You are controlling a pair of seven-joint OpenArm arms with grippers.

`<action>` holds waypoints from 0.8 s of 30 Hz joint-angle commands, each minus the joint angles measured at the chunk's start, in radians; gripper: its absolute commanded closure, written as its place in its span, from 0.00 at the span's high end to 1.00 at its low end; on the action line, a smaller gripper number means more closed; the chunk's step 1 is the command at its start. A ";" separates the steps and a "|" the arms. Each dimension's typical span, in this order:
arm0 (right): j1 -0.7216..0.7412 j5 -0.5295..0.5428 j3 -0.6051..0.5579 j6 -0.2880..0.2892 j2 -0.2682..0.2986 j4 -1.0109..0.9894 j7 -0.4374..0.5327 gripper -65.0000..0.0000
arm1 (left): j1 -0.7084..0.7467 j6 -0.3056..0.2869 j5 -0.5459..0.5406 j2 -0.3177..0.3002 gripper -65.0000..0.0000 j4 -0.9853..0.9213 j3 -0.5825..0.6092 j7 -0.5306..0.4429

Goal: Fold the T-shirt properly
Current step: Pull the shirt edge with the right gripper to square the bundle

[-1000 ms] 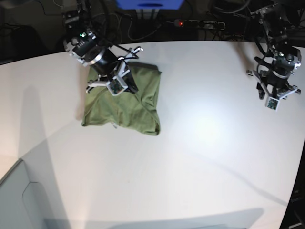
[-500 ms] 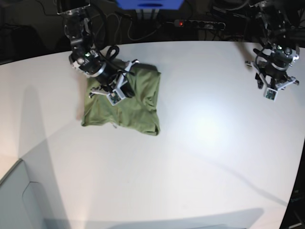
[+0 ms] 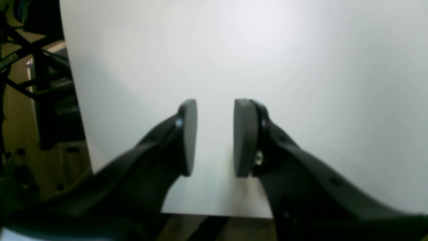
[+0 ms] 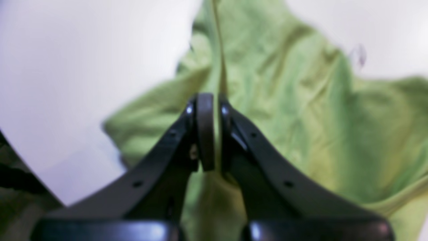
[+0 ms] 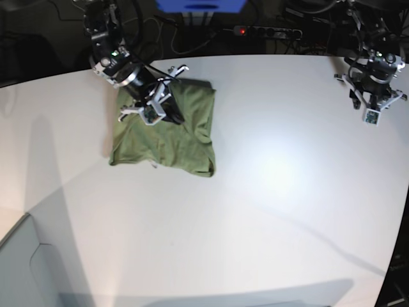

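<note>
No legible text, label, brand, number or sign found in any view. The plain olive-green soft-fabric T-shirt (image 5: 167, 131) bears no print; the smooth white bench (image 5: 268, 192) carries no markings.

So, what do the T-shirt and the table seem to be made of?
The T-shirt: apparently thin, soft, matte green fabric, perhaps cotton knit; it wrinkles and drapes in loose folds. The table: a smooth, hard white top with slight gloss, since lamp light reflects on it; laminate or painted board, I cannot tell which.

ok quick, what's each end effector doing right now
Left end effector: open, empty, over bare table.
Right end effector: shut on a fold of the T-shirt.
</note>
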 commanded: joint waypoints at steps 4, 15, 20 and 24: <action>0.008 0.016 -0.080 0.002 0.000 0.022 0.033 0.00 | 0.000 0.005 -0.004 -0.003 0.28 0.019 -0.030 -0.013; 0.065 0.014 -0.199 0.002 0.008 -0.212 0.041 0.00 | 0.028 0.005 -0.004 0.013 0.28 0.019 -0.056 -0.013; 0.013 0.014 -0.200 0.002 0.037 -0.192 0.043 0.00 | 0.032 0.005 -0.004 0.013 0.28 0.019 -0.056 -0.013; -0.009 0.014 -0.200 0.002 0.065 -0.192 0.044 0.00 | 0.032 0.005 -0.004 0.013 0.28 0.019 -0.056 -0.013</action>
